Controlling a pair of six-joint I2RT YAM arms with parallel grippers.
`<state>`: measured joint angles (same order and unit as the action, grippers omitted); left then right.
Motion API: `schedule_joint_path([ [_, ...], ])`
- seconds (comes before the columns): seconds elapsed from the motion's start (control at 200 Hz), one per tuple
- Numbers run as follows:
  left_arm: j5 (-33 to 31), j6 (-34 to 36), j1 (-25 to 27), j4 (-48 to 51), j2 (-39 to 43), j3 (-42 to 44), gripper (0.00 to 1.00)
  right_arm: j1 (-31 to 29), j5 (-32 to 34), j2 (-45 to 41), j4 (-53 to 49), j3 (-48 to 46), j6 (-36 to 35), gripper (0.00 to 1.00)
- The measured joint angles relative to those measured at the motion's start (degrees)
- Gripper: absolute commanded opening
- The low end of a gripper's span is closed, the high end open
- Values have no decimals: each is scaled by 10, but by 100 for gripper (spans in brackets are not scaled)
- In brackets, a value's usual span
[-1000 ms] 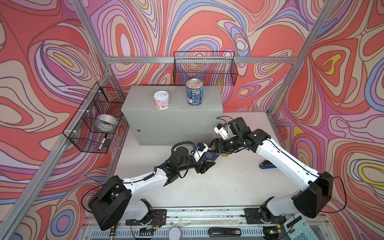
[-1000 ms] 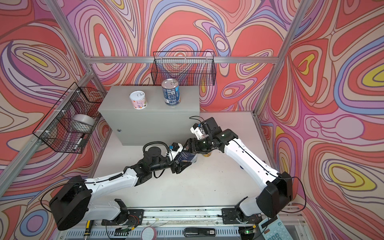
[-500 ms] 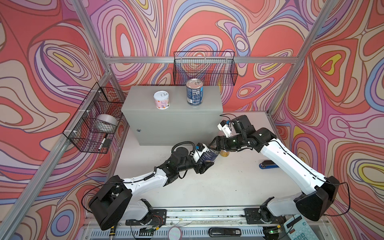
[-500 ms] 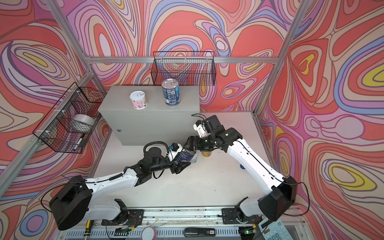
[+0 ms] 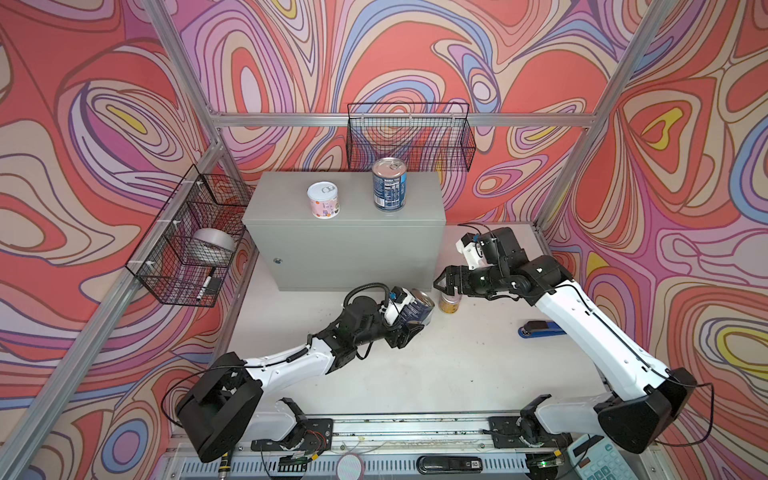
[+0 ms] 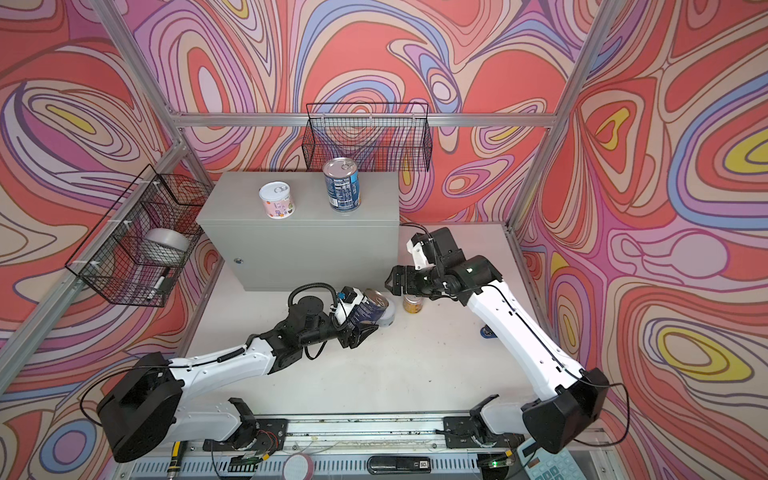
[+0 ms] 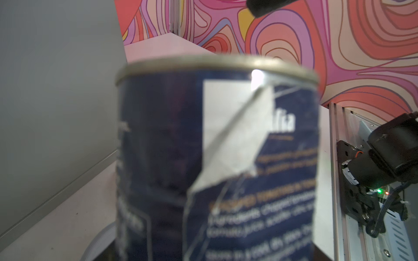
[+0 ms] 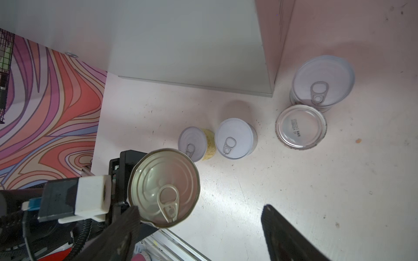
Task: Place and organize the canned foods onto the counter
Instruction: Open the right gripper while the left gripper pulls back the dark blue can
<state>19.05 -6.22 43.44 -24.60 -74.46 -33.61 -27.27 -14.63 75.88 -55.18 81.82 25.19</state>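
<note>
Left gripper: clamped on the tall dark-blue-labelled can, tilted, just above the white desk in front of the grey metal cabinet.
Right gripper: fingers spread, gripping nothing, hanging above the short yellow-labelled can.
Since a second ago: right gripper has let go of the dark-blue can, widened and drawn back; left grip unchanged.
Cabinet top: pink-labelled short can and a second tall dark-blue can, upright.
Desk by the cabinet's corner: three more short cans, seen in the right wrist view.
</note>
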Motion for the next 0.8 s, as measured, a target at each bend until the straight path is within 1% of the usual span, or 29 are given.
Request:
schedule_joint_path([
  [0.085,-12,-11,0,34,23,-5,43,1,15,-27,15,-15,-3,88],
  [0.235,-35,-29,0,113,84,-36,42,2,33,-108,60,-83,-12,87],
  [0.346,-74,-38,0,173,128,-80,43,2,35,-156,97,-132,-22,87],
  [0.471,-126,-46,0,231,178,-123,45,2,33,-186,139,-180,-36,87],
  [0.526,-157,-50,0,263,202,-141,42,2,33,-200,160,-200,-46,87],
  [0.606,-208,-56,1,311,232,-164,41,2,32,-215,184,-220,-59,87],
  [0.796,-379,-70,0,411,298,-194,41,2,27,-231,231,-237,-89,86],
])
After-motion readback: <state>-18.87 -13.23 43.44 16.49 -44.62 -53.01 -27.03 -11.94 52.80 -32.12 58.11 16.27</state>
